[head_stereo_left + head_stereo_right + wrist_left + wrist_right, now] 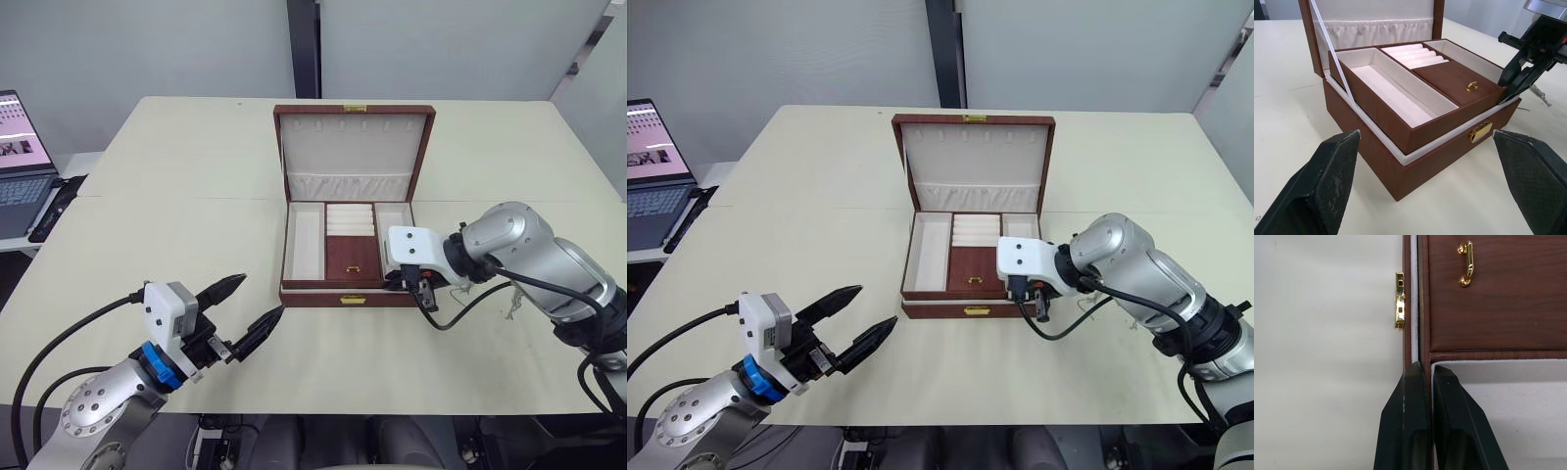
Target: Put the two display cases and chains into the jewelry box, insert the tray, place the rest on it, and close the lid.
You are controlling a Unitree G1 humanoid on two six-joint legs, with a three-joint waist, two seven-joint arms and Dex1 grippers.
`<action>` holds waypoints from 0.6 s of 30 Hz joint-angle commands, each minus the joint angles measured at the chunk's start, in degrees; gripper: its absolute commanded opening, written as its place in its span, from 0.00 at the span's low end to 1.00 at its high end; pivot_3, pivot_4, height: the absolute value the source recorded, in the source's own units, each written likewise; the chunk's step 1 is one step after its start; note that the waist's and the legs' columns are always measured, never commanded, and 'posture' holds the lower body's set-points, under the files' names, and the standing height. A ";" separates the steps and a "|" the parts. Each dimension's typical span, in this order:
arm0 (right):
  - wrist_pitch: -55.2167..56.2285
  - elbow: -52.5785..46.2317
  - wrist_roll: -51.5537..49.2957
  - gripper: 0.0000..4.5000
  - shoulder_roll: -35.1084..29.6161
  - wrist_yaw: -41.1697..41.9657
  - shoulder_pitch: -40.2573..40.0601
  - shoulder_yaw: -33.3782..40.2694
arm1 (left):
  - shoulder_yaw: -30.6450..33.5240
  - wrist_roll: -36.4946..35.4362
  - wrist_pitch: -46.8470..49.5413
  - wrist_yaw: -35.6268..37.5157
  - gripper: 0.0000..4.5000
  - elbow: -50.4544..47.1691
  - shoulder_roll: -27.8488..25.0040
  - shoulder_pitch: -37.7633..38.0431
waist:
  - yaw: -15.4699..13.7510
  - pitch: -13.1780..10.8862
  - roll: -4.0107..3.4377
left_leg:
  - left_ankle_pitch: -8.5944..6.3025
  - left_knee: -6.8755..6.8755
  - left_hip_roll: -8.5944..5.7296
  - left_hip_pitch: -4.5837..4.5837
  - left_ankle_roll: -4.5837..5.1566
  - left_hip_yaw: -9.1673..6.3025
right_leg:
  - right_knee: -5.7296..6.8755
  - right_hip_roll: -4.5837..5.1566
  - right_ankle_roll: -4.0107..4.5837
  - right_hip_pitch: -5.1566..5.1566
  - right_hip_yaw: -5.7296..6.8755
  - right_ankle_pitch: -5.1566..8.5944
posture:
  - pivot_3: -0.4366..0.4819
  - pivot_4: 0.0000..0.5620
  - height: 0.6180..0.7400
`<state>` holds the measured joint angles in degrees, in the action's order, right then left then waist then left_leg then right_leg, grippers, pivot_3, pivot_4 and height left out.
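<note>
The box [348, 294] is sitting open mid-surface [176, 176], lid [353, 147] standing upright behind. The tray [1415, 93] is resting in the box, riding above its rim. The right gripper [1425, 369] is pinching the tray's front wall at the right compartment, jaws closed on it. The left gripper [253, 304] is hovering front-left of the box, jaws spread, holding nothing.

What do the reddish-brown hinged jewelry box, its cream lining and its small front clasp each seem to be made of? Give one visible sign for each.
Reddish-brown jewelry box: probably wood or wood-look covering, matte; faint grain streaks show.
Cream lining: likely soft fabric or faux suede; the lid's pocket is gathered into folds.
Front clasp: apparently polished gold-coloured metal; it glints.
</note>
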<state>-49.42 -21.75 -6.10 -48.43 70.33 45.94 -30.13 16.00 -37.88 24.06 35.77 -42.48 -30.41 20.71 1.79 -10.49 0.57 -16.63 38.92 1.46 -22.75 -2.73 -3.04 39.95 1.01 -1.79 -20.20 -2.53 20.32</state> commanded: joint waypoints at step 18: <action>0.44 -0.65 -0.92 0.06 -0.09 1.04 1.23 1.49 | 0.22 0.36 -3.74 1.90 1.00 0.42 -0.11 1.16 | -0.04 -0.01 0.00 | 0.00 -0.01 -0.01 -0.02 0.00 -0.03 | -0.02 0.01 0.00 0.00 0.00 0.00 | 0.48 0.27 1.00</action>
<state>-49.17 -20.53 -5.94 -48.34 70.83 45.95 -30.44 16.00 -37.57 21.67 37.15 -41.49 -30.39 21.94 1.75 -10.50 0.57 -16.63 38.91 1.44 -22.77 -2.72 -3.07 39.92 1.02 -1.79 -20.19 -2.52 20.32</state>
